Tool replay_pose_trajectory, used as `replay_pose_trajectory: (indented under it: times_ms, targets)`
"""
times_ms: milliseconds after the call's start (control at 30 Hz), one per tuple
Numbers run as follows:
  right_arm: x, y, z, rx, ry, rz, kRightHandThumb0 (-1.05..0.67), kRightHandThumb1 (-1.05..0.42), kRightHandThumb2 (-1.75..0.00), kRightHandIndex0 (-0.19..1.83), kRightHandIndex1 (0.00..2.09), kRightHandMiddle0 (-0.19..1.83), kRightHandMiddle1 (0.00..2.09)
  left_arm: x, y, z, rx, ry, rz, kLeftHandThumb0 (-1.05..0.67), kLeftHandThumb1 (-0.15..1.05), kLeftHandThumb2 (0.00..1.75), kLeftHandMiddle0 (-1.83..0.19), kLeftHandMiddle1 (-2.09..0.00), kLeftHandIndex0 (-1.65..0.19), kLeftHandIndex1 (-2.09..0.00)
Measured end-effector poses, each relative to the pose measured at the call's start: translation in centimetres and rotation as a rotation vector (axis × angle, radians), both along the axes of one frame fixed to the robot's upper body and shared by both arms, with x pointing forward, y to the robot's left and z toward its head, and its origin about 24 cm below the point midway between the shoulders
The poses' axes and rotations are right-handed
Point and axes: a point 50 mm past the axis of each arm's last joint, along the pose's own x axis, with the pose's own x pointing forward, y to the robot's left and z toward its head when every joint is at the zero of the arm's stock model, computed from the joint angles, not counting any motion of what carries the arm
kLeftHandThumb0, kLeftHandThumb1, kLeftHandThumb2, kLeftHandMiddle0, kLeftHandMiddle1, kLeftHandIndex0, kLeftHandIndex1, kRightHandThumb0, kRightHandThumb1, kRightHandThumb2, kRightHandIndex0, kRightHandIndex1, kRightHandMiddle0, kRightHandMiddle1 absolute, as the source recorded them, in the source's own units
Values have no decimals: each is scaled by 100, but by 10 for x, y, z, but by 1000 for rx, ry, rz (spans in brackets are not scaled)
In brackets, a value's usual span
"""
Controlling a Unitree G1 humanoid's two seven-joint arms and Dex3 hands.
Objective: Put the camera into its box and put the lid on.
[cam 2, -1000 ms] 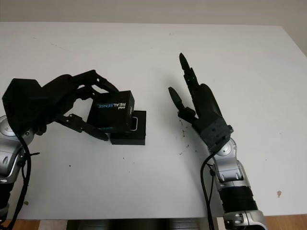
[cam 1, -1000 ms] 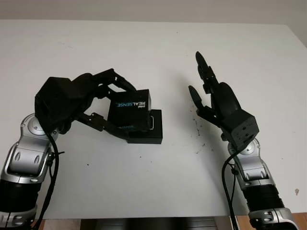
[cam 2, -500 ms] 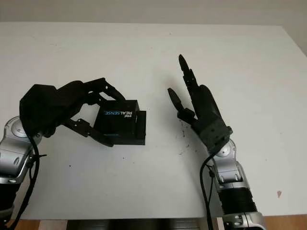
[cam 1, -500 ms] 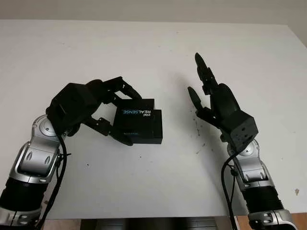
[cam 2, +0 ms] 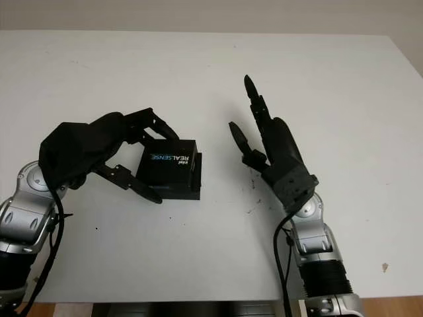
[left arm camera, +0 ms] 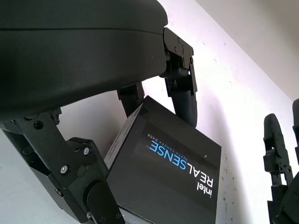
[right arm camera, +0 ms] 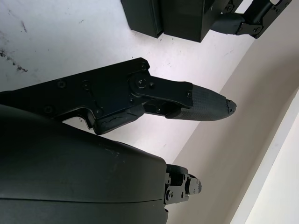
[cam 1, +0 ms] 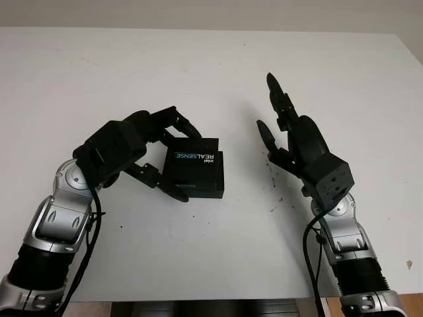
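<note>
A black lid (cam 1: pixel 193 166) printed REALSENSE sits on top of the black box base (cam 1: pixel 219 177), whose edge shows along the lid's right side. My left hand (cam 1: pixel 182 162) is shut on the lid, with fingers over its far edge and the thumb under its near left corner. In the left wrist view the lid (left arm camera: pixel 174 173) lies between the fingers (left arm camera: pixel 185 95). The camera itself is hidden. My right hand (cam 1: pixel 273 113) is open, raised above the table to the right of the box, palm towards it. The box (right arm camera: pixel 174 14) lies to the left of its fingers (right arm camera: pixel 198 101).
The white table (cam 1: pixel 198 72) carries a few dark scuff marks (cam 1: pixel 271 179) between the box and the right hand. Its front edge (cam 1: pixel 198 300) runs near my arms, and its right edge (cam 1: pixel 411 56) is at the far right.
The lid went from tilted and lifted over the base to lying flat on it. My left hand moved right and down with it. The right hand barely moved.
</note>
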Motion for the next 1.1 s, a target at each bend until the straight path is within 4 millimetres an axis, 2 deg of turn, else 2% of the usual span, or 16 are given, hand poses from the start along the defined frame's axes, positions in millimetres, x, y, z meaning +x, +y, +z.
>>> replay_pose_trajectory:
  times_ms: [1100]
  targets:
    - [0, 7, -4, 21, 16, 7, -74, -105, -60, -5, 5, -5, 5, -5, -10, 2, 7, 35, 14, -20, 99, 5, -27, -166, -21, -153]
